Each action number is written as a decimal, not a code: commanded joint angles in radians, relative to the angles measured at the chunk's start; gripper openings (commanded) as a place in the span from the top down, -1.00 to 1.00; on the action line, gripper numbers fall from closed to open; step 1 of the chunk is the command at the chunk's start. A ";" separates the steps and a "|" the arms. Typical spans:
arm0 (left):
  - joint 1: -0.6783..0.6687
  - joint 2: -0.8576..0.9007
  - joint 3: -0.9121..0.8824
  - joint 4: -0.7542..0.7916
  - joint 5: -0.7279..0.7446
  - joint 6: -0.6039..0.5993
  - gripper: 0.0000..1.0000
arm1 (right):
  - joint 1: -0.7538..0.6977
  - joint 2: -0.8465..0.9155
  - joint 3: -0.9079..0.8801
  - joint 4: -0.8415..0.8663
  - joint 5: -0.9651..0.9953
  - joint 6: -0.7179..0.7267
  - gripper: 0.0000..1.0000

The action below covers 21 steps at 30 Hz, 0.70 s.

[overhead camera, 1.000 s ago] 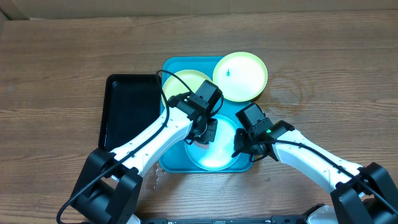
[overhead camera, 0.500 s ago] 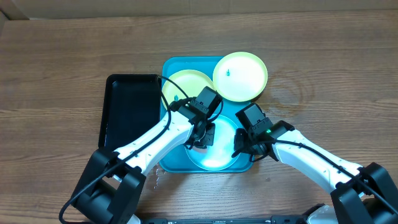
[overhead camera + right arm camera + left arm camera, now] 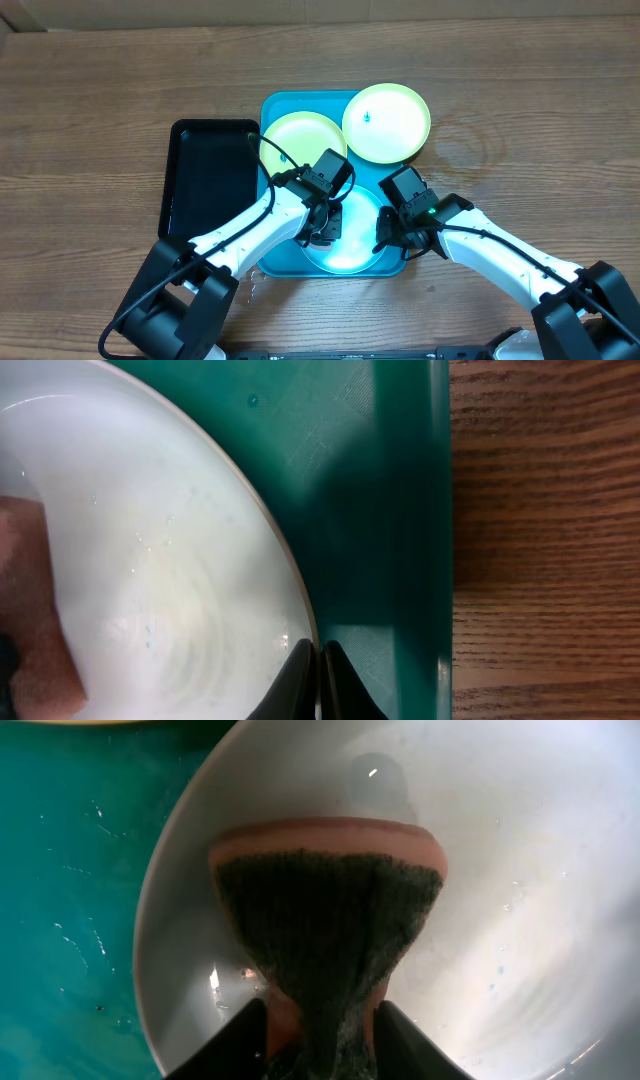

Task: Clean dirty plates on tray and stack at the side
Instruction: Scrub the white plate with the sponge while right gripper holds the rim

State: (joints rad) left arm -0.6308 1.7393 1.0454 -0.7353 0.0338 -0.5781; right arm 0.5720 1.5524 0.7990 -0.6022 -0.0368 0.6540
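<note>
My left gripper (image 3: pixel 322 226) is open around a sponge (image 3: pixel 325 910) (pink body, dark scouring face) pressed onto the wet light blue plate (image 3: pixel 352 252). That plate lies at the near end of the turquoise tray (image 3: pixel 275 110). My right gripper (image 3: pixel 318 668) has its jaws narrowed to a pinch on the plate's right rim. A yellow-green plate (image 3: pixel 298 138) lies in the tray's far left part. A second yellow-green plate (image 3: pixel 392 128) with a small dark speck sits far right, overhanging the tray's rim above the wooden table (image 3: pixel 520 120). A black tray (image 3: pixel 205 170) lies just beside the turquoise tray, on its left.
</note>
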 commanded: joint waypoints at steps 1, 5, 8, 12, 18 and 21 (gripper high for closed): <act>-0.002 0.008 0.014 -0.001 0.010 0.013 0.24 | 0.004 0.005 -0.002 0.007 0.010 0.000 0.92; -0.003 0.008 0.039 0.004 0.007 0.061 0.37 | 0.004 0.005 -0.002 0.007 0.010 0.000 0.92; -0.003 0.008 0.038 0.005 0.005 0.079 0.38 | 0.004 0.005 -0.002 0.007 0.010 0.000 0.92; -0.005 0.008 0.035 0.003 -0.040 0.085 0.39 | 0.004 0.005 -0.002 0.007 0.010 0.000 0.92; -0.005 0.018 0.021 0.008 -0.043 0.084 0.46 | 0.004 0.005 -0.002 0.006 0.010 0.000 0.92; -0.005 0.040 0.021 0.014 -0.033 0.080 0.64 | 0.004 0.005 -0.002 0.006 0.010 0.000 0.92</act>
State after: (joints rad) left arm -0.6308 1.7473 1.0615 -0.7273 0.0105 -0.5163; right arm 0.5720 1.5524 0.7990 -0.6018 -0.0372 0.6537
